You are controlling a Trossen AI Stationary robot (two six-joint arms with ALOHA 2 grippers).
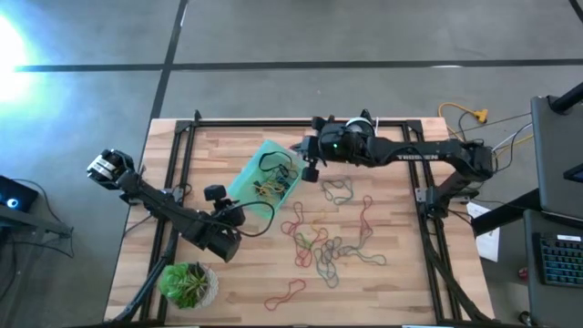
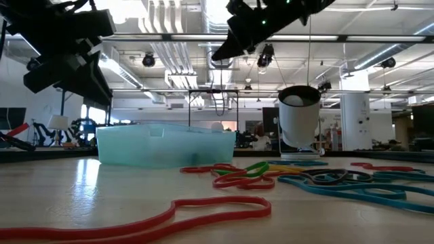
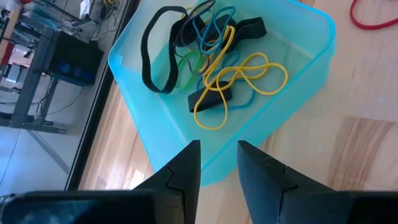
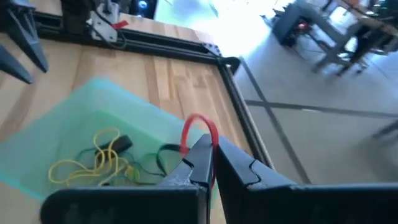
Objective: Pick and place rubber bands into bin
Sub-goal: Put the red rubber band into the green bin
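My right gripper (image 4: 210, 163) is pressed together on a red band (image 4: 198, 129), holding it above the far edge of the bin (image 1: 250, 171), while my left gripper (image 3: 217, 168) hangs part-spread and empty over the bin's near wall. The bin sits left of the table's (image 1: 410, 282) centre with bands (image 3: 214, 68) already inside, and more loose bands (image 1: 332, 246) lie scattered mid-table. Beyond the wood slats I see concrete floor (image 1: 364, 32); the white lettering on the right arm (image 1: 421, 155) is too small to read.

White lettering on the right arm (image 1: 421, 155) is unreadable.
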